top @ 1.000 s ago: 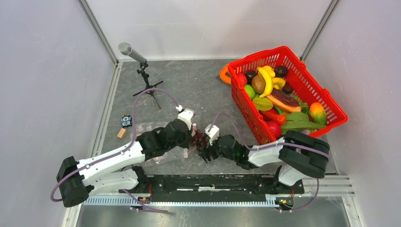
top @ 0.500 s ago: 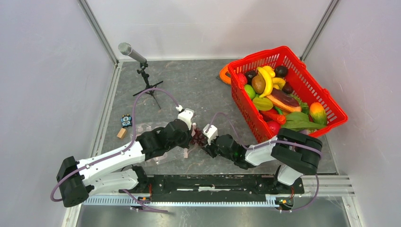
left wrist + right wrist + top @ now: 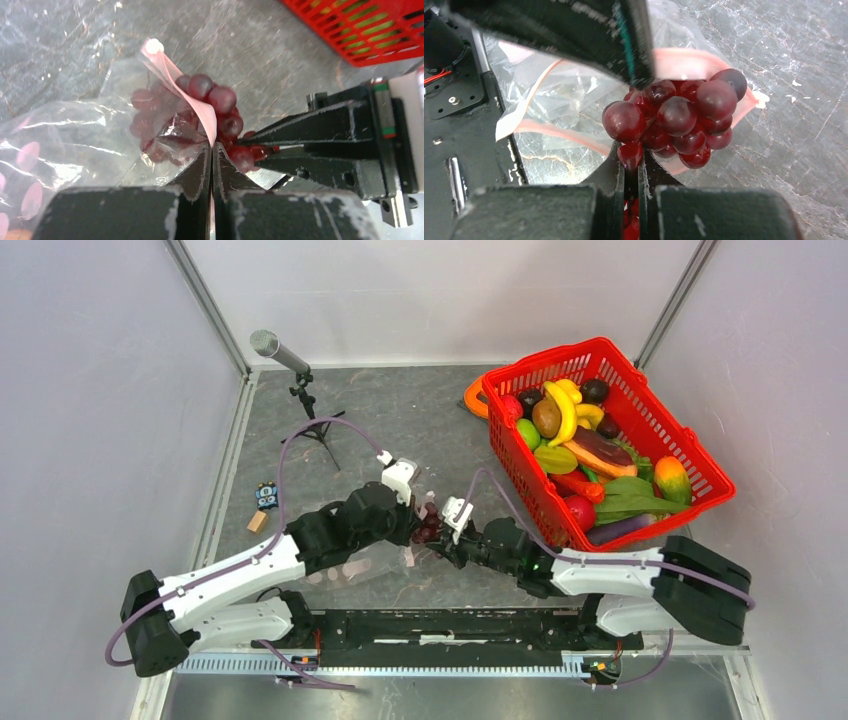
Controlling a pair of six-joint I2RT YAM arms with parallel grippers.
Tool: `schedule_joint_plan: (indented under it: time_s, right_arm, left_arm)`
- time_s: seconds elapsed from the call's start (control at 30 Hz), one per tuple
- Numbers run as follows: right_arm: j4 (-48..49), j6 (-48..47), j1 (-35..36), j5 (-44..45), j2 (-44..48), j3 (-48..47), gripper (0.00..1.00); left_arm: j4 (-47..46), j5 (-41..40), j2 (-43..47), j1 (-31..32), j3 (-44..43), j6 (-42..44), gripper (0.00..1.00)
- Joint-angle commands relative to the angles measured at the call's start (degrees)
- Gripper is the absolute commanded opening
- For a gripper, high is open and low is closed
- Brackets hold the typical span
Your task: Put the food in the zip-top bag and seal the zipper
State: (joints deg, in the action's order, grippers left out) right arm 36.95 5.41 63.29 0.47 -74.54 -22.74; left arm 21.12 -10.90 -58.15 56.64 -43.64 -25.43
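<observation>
Centrally in the top view, both arms are reaching low and inward, the left gripper (image 3: 211, 150) clamping the zipper (image 3: 199, 106) of the zip-top bag (image 3: 70, 132), the right gripper (image 3: 630, 156) squeezing together on the purple grapes (image 3: 676, 117) at the bag's mouth.

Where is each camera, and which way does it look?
Top external: fixed above and behind, looking down on the table, red basket, left arm and right arm.
Left wrist: on the left arm, looking along its shut jaws pinching the zip-top bag by its zipper; right jaws at right.
Right wrist: on the right arm, looking along its jaws shut on the grapes; left jaws cross the top.
Both wrist views share grapes and zipper.
</observation>
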Motion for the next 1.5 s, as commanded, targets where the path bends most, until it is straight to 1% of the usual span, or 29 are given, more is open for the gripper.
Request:
schedule_joint_plan:
  time_s: [0.0,0.07,0.17,0.27,0.37,0.47,0.5,0.6,0.67,0.73,0.83,0.87,0.97,1.03,1.1,1.2,1.27,1.37,1.43,1.47]
  right_arm:
    - [-6.86,-4.57,-0.09,-3.16,7.43,-1.44,0.00]
    - [-12.36,-6.91,-0.09,-4.08,9.94,-2.72,0.00]
    - [-20.31,-9.58,-0.13,-6.73,13.34,-5.06,0.00]
    - [-26.52,-12.79,-0.27,-9.34,16.17,-7.62,0.00]
    - [-30.56,-13.85,-0.85,-4.45,18.36,-10.04,0.00]
    - [-31.29,-12.46,-1.78,2.36,19.74,-11.80,0.01]
    - [-30.78,-11.77,-1.93,4.12,19.95,-12.12,0.03]
    - [-31.45,-10.49,-1.99,6.20,18.37,-14.05,0.08]
    - [-34.62,-7.61,-2.09,10.94,16.61,-16.77,0.08]
    - [-35.79,-5.72,-3.25,11.53,16.34,-18.40,0.08]
    - [-36.17,-2.66,-6.16,5.28,17.30,-19.67,0.08]
    - [-36.75,-1.45,-7.38,4.55,17.33,-20.15,0.08]
    - [-36.83,2.66,-10.57,-0.04,16.79,-21.38,0.08]
    - [-36.86,6.09,-11.94,-4.31,15.69,-22.18,0.10]
    - [-36.33,9.36,-12.05,-6.12,14.22,-22.95,0.13]
    - [-35.05,15.59,-12.70,-9.54,12.28,-23.54,0.14]
    - [-35.59,18.35,-13.45,-10.49,11.49,-24.28,0.13]
    - [-36.83,19.96,-14.96,-10.33,11.27,-25.08,0.12]
    - [-39.39,20.36,-16.78,-11.34,11.52,-25.52,0.10]
    - [-40.78,20.27,-17.39,-10.31,11.80,-25.86,0.10]
  left_arm:
    - [-4.61,0.19,1.52,0.06,-5.64,2.71,0.02]
    - [-4.73,0.95,1.55,0.06,-6.81,3.72,0.02]
    - [-5.21,5.30,0.16,0.12,-7.96,6.90,0.02]
    - [-5.57,13.10,-1.98,0.14,-9.29,9.69,0.02]
    - [-6.33,20.19,-4.06,0.46,-10.90,11.22,0.02]
    - [-6.45,24.14,-4.98,1.09,-12.44,11.98,0.02]
    - [-6.58,24.57,-4.90,1.34,-12.77,11.91,0.02]
    - [-7.64,24.95,-3.67,1.63,-12.92,11.08,0.02]
    - [-7.21,24.79,-3.05,1.63,-13.32,11.23,0.02]
    - [-4.67,23.21,-2.84,1.63,-14.00,11.79,0.02]
    - [-2.53,20.18,-2.02,1.63,-13.41,12.72,0.02]
    - [-1.88,19.54,-1.76,1.63,-13.17,12.98,0.02]
    - [-0.74,20.00,-1.88,1.67,-12.88,13.73,0.02]
    - [-0.90,21.23,-2.53,1.71,-12.88,13.74,0.02]
    - [-2.17,21.22,-3.14,1.80,-12.57,12.86,0.02]
    - [-4.40,20.87,-3.94,1.96,-11.78,11.83,0.02]
    - [-4.34,19.21,-4.39,2.32,-11.68,11.85,0.02]
    - [-3.26,15.82,-4.30,2.35,-11.32,11.94,0.02]
    - [-1.82,14.40,-4.14,2.39,-11.45,12.65,0.02]
    - [-1.02,13.79,-4.10,2.36,-11.55,13.10,0.02]
